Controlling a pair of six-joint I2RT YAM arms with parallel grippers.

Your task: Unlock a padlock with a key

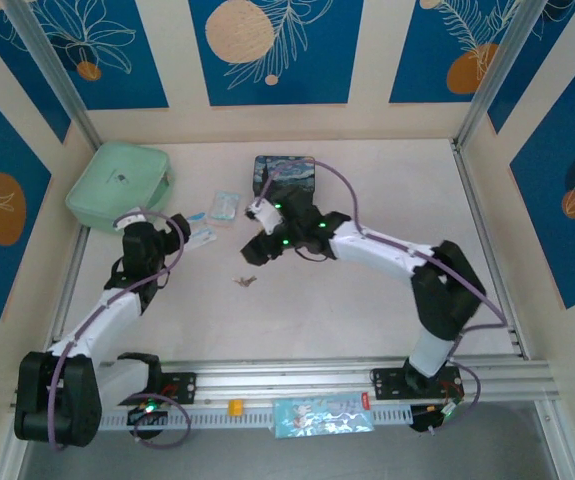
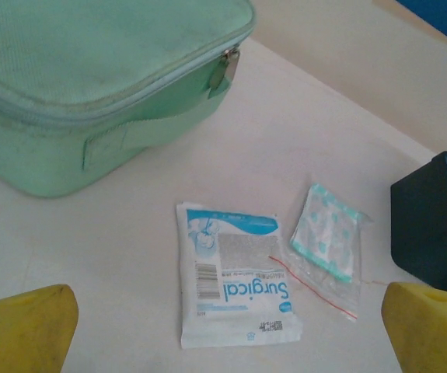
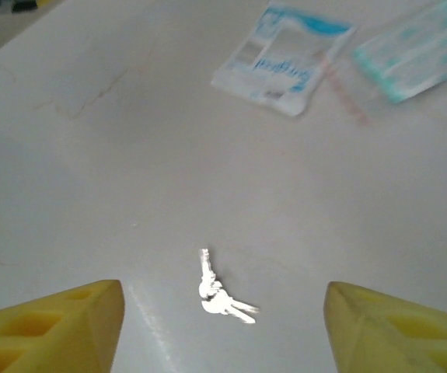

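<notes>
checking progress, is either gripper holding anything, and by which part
Nothing held: left gripper and right gripper are open; the key lies loose on the table.

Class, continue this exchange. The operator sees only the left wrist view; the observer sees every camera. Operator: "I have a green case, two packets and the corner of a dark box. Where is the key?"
Observer: The key lies on the table in a small pale bunch, towards the middle and nearer our side than the dark box.
Operator: Is the other arm anywhere near it?
Observer: Yes. The right gripper hangs just above it with its jaws open, and its wrist view has the bunch between the two fingers.
Operator: And what is that dark box?
Observer: From above it is a tin with a blue swirled painting on its lid, standing beyond the right gripper.
</notes>
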